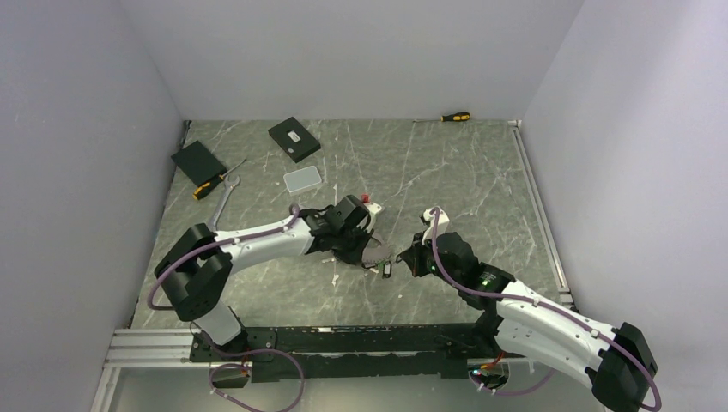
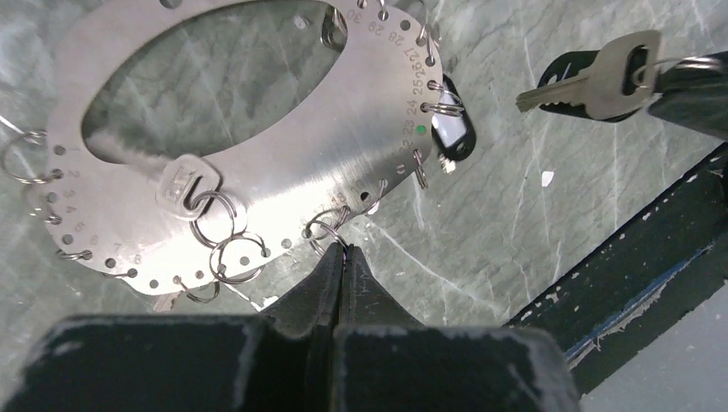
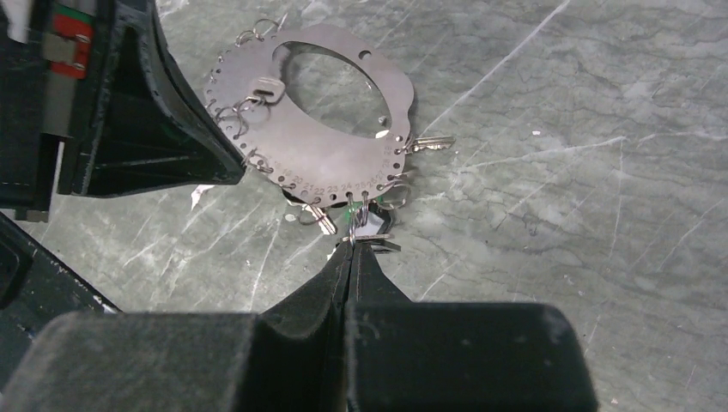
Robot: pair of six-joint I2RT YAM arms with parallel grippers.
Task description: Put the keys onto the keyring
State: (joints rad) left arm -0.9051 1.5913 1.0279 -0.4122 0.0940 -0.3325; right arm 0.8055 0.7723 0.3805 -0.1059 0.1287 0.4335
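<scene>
mid-table between the arms, the keyring (image 2: 360, 146) lies flat. left gripper (image 2: 343, 256) has its fingers pressed together at a ring (image 2: 326, 227) on its edge; right gripper (image 3: 350, 251), just right, is clamped on a key (image 2: 601, 81).

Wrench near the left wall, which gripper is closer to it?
Left. The left gripper sits at the keyring, right of the wrench; the right gripper is on the keyring's other side, farther right.
</scene>
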